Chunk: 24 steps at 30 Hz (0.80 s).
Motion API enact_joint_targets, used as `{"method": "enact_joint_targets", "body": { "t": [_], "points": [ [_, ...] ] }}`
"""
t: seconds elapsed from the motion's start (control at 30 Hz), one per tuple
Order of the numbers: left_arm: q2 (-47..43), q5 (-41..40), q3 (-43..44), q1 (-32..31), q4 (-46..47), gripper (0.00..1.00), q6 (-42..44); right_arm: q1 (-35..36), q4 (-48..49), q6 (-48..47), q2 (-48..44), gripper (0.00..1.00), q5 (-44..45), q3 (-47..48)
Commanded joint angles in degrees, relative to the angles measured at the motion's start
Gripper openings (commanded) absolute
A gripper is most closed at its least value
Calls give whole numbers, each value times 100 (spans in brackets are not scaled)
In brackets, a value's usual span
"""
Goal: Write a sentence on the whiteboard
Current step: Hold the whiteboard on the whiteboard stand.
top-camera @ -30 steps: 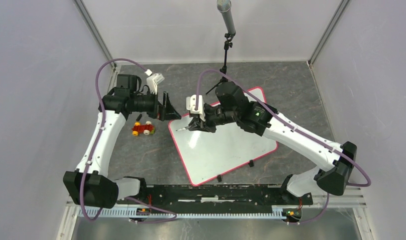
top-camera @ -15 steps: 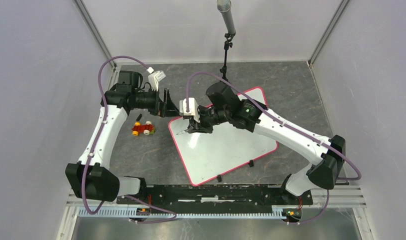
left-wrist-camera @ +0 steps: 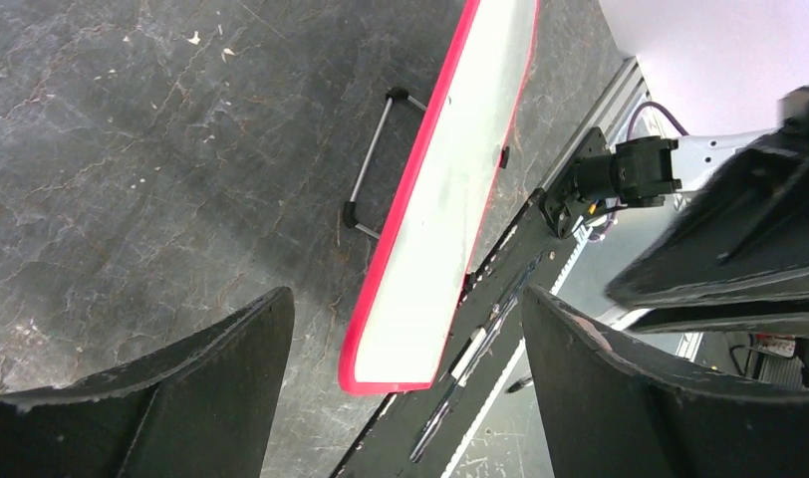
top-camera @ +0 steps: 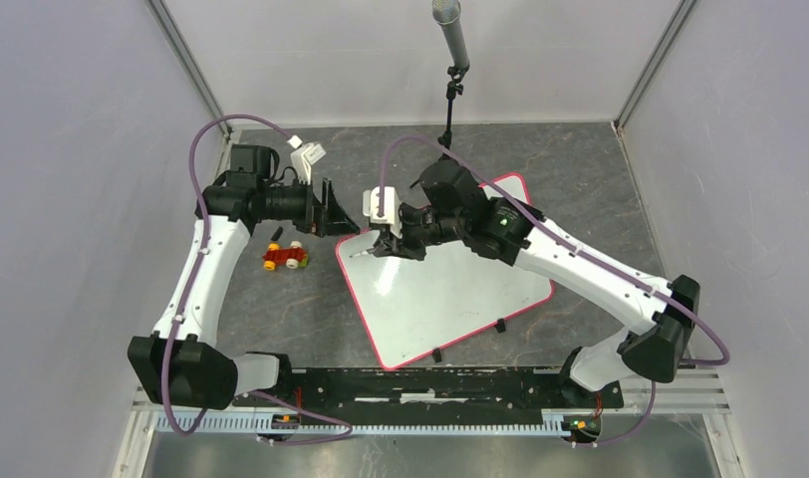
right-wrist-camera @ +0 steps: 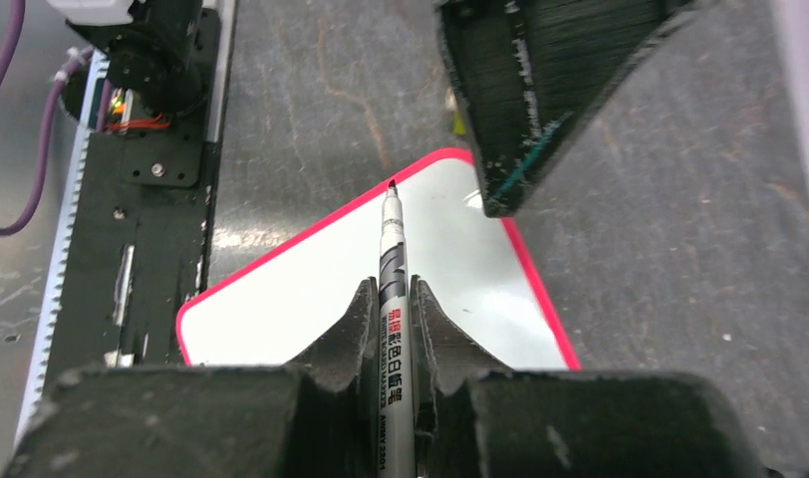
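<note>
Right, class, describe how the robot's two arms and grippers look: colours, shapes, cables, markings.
Left arm and right arm: white links, black joints, a purple cable looping along each. Left gripper and right gripper: black, wedge-shaped fingers. A green light shows on the right arm.

White whiteboard [top-camera: 450, 289] with a pink-red rim; dark grey mottled desk [top-camera: 580, 169]; red toy car [top-camera: 285, 258] with yellow wheels; silver-grey marker [right-wrist-camera: 394, 259] with a black tip.

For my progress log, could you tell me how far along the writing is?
Done: the right gripper is shut on the uncapped marker. In hand: its tip points at a corner of the whiteboard; contact unclear. Left: the whole sentence; the board shows no writing. The left gripper is open.
</note>
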Motion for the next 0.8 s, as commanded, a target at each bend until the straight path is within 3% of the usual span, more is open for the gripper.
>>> {"method": "enact_joint_targets", "body": {
  "t": [0.0,0.2,0.43,0.67,0.77],
  "points": [
    [-185,335,-27,267,109,88,144,26,651,229,-464,0,417,-126],
    [-23,1007,-8,368,73,78,52,30,995,540,-555,0,445,-567],
    [423,838,-263,350,200,63,-5,30,1027,491,-800,0,709,-1041],
    [583,819,-228,220,188,57,10,31,1150,682,-852,0,753,-1252],
    [687,800,-189,134,133,50,23,28,1169,742,-808,0,673,-1222]
  ]
}}
